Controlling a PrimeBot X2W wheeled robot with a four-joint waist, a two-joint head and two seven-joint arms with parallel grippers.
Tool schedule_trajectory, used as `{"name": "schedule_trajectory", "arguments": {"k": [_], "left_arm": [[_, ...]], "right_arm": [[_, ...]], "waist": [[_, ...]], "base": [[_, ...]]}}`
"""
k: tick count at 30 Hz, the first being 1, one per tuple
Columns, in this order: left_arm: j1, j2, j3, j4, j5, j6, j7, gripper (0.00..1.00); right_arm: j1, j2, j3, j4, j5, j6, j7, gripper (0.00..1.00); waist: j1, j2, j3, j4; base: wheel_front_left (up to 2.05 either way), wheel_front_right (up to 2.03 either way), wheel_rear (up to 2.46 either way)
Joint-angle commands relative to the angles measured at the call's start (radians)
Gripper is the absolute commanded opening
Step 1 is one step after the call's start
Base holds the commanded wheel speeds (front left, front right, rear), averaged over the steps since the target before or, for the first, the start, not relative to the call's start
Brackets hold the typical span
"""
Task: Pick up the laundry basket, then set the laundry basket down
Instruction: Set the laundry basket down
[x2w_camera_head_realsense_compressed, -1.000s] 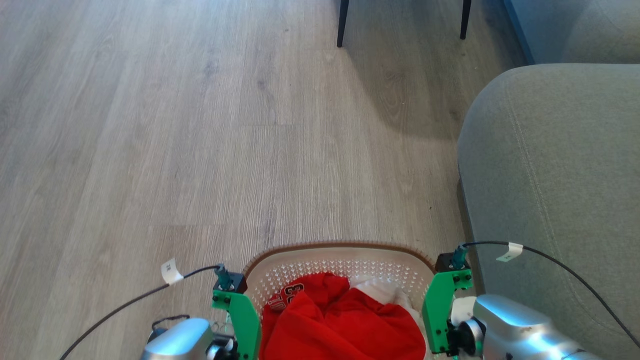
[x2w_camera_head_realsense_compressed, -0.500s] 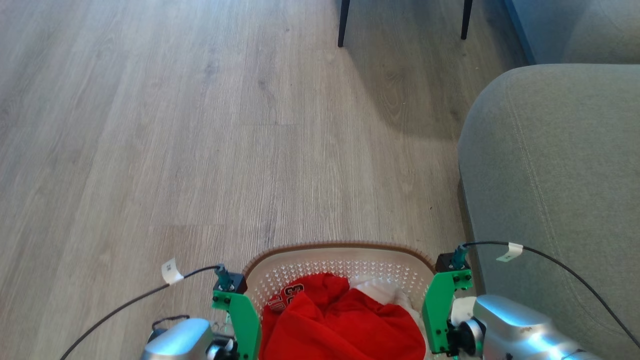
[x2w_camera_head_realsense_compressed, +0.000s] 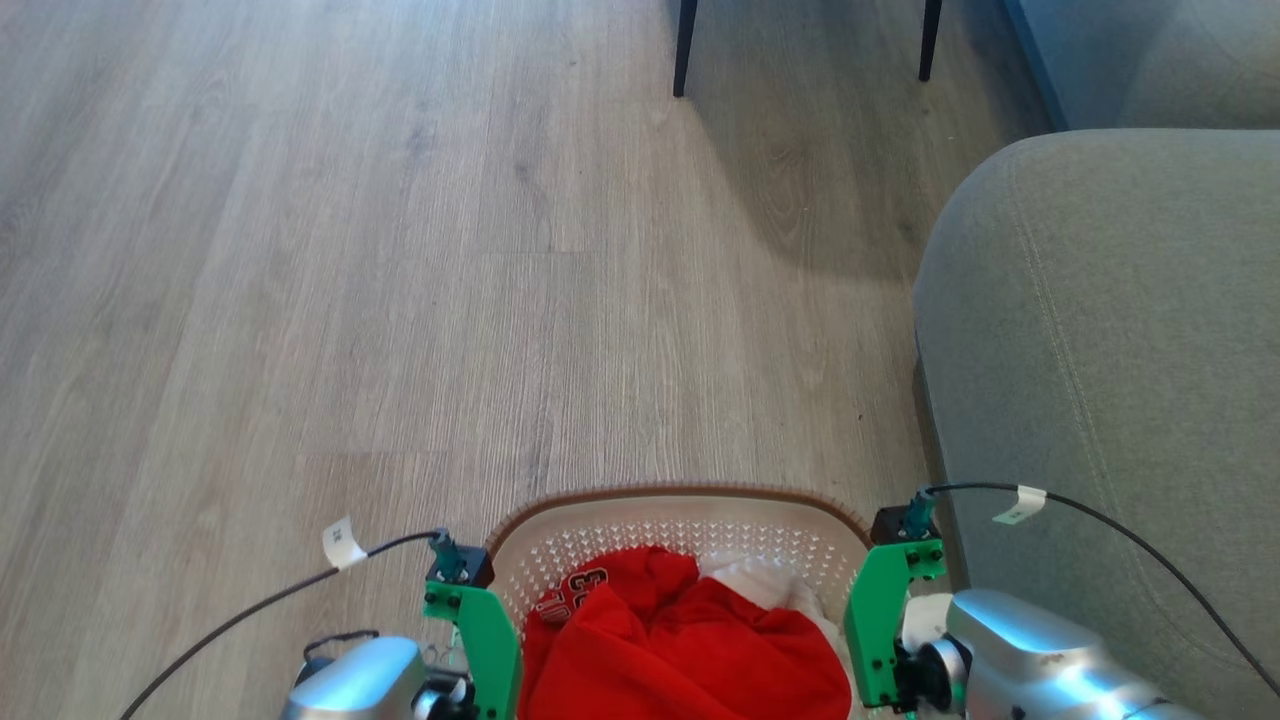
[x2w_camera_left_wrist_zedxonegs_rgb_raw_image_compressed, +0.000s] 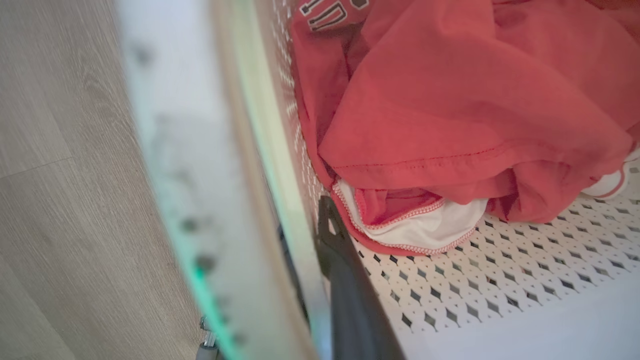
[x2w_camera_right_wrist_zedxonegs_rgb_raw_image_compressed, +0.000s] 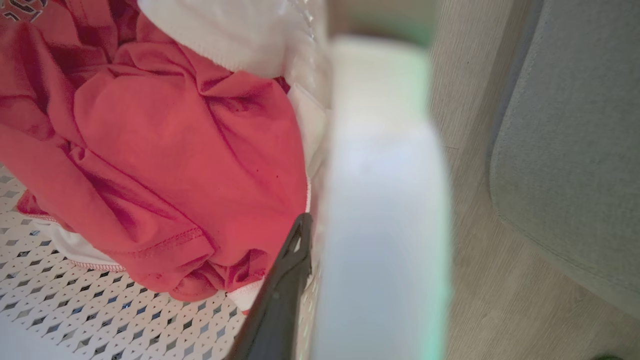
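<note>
The laundry basket, cream-white and perforated with a brown rim, sits at the bottom centre of the head view, with red clothes and a white garment inside. My left gripper straddles the basket's left wall: one dark finger is inside and the blurred rim covers the other. My right gripper straddles the right wall the same way, one finger inside beside the white handle. Both look shut on the basket. I cannot tell whether it touches the floor.
A grey sofa stands close on the right, almost against the right arm. Two dark furniture legs stand at the top. Wood floor stretches ahead and to the left. Black cables trail from both wrists.
</note>
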Motion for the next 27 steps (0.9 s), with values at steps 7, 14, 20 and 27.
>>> {"name": "schedule_trajectory", "arguments": {"k": [7, 14, 20, 27], "left_arm": [[-0.039, -0.006, 0.002, -0.015, 0.003, -0.016, -0.014, 0.00], [-0.075, -0.017, 0.002, 0.001, 0.014, -0.016, -0.080, 0.00], [-0.118, -0.029, 0.002, 0.021, 0.039, -0.016, -0.139, 0.00], [-0.199, -0.036, 0.002, 0.035, 0.065, 0.001, -0.225, 0.00]], "right_arm": [[-0.025, 0.030, 0.003, -0.038, -0.006, 0.017, -0.020, 0.00], [-0.053, 0.020, 0.001, -0.052, -0.014, 0.017, -0.058, 0.00], [-0.096, -0.006, 0.002, -0.050, -0.060, 0.017, -0.127, 0.00], [-0.157, -0.037, 0.001, -0.040, -0.084, 0.017, -0.229, 0.00]], "waist": [[0.0000, 0.0000, 0.012, 0.002], [0.0000, 0.0000, 0.090, 0.000], [0.0000, 0.0000, 0.184, 0.001], [0.0000, 0.0000, 0.348, 0.003]], "base": [[0.00, 0.00, 0.00], [0.00, 0.00, 0.00], [0.00, 0.00, 0.00], [0.00, 0.00, 0.00]]}}
